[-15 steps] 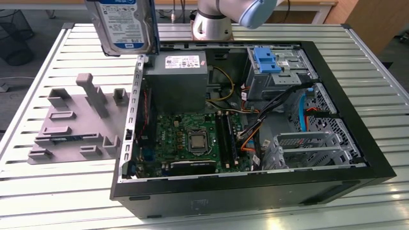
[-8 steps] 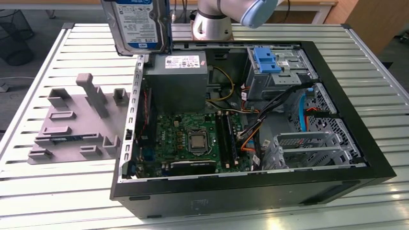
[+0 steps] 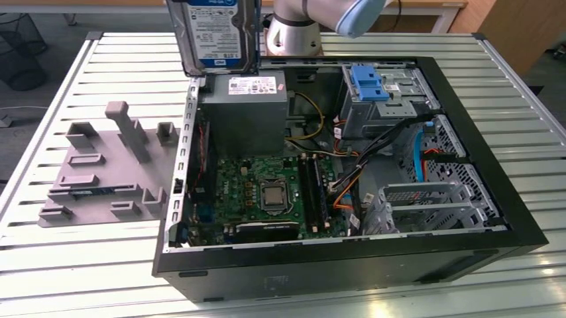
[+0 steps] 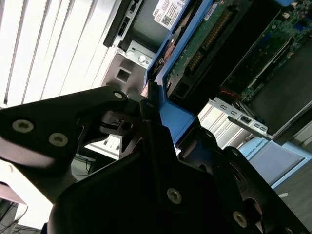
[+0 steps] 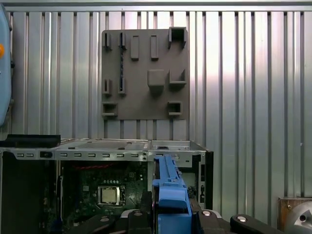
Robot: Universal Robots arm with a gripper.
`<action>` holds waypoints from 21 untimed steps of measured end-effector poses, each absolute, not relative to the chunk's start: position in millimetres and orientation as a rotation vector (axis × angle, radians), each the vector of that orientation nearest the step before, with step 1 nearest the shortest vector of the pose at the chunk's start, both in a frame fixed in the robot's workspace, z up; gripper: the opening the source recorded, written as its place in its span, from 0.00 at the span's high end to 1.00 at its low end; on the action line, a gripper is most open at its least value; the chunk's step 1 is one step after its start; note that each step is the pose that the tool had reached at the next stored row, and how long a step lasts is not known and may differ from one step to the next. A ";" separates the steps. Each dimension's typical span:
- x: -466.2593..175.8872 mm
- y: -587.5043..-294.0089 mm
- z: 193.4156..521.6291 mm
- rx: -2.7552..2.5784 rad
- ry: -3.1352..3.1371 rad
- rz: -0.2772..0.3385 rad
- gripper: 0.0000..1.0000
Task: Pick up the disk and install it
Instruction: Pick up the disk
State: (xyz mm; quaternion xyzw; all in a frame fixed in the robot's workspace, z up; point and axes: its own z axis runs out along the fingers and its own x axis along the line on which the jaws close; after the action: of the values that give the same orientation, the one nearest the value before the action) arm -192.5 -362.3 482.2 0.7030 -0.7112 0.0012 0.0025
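There is one disk (image 3: 217, 33) here. It hangs upright in the air over the back corner of the one open computer case (image 3: 495, 218), just above the single grey power supply (image 3: 243, 109), with its label turned toward the exterior view. The jaws are clamped on its blue bracket (image 4: 181, 119). In the second wrist view the black fingers (image 4: 151, 129) pinch the bracket's edge, and the disk's green circuit board (image 4: 204, 44) shows beyond them. One arm (image 3: 296, 26) rises behind the case.

The case lies on its side on the slatted metal counter (image 3: 71, 265), side panel off, showing one motherboard (image 3: 232, 182) with one processor socket (image 3: 272, 195). One blue latch piece (image 3: 367, 83) sits on the bay to the exterior view's right of the power supply. One grey fixture plate (image 3: 97, 172) lies on the counter beside the case, on the exterior view's left.
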 end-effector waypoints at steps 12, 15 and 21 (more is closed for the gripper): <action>-168.6 -362.3 482.1 2.205 -2.231 0.004 0.64; -168.6 -363.7 482.1 2.205 -2.231 0.004 0.64; -168.6 -375.2 481.9 2.205 -2.230 0.004 0.64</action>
State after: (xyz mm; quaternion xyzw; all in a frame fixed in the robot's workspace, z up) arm -168.6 -375.2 481.9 0.7030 -0.7112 0.0014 0.0027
